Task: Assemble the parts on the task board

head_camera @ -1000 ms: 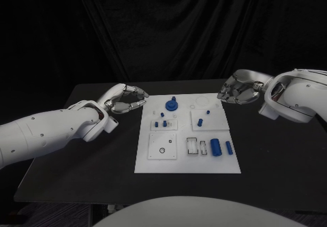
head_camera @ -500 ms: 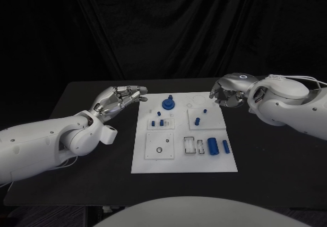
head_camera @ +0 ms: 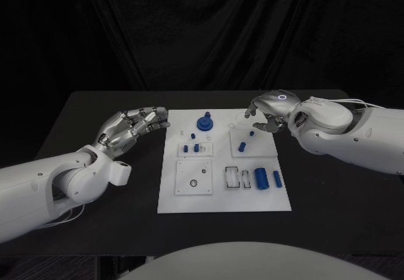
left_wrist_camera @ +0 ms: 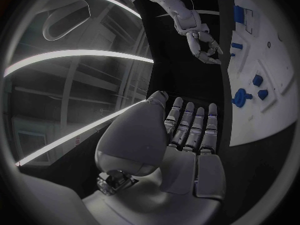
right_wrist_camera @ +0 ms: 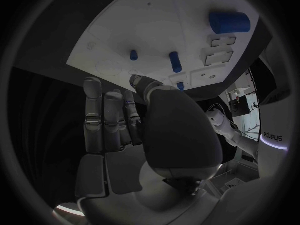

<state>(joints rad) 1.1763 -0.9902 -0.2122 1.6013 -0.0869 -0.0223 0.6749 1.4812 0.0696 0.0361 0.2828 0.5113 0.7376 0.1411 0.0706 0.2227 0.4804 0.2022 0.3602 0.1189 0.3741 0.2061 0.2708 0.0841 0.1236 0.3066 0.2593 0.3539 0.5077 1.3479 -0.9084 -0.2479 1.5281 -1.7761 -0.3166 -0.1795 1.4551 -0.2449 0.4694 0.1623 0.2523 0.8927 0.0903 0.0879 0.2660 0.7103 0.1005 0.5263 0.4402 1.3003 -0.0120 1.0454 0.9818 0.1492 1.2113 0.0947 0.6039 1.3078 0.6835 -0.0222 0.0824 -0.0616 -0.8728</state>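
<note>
Black desk [head_camera: 101, 111], dark curtain behind. White task board [head_camera: 223, 198] at desk middle, blue parts [head_camera: 261, 178] standing and lying on it. Left hand [head_camera: 131, 125] beside board's left edge, fingers apart, holding nothing. Right hand [head_camera: 268, 114] over board's far right corner, fingers loosely curled, empty.

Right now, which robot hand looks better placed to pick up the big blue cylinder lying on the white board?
Probably the right robot hand: the big blue cylinder lies on the task board toward its right side; the left robot hand hovers beyond the left edge.
</note>
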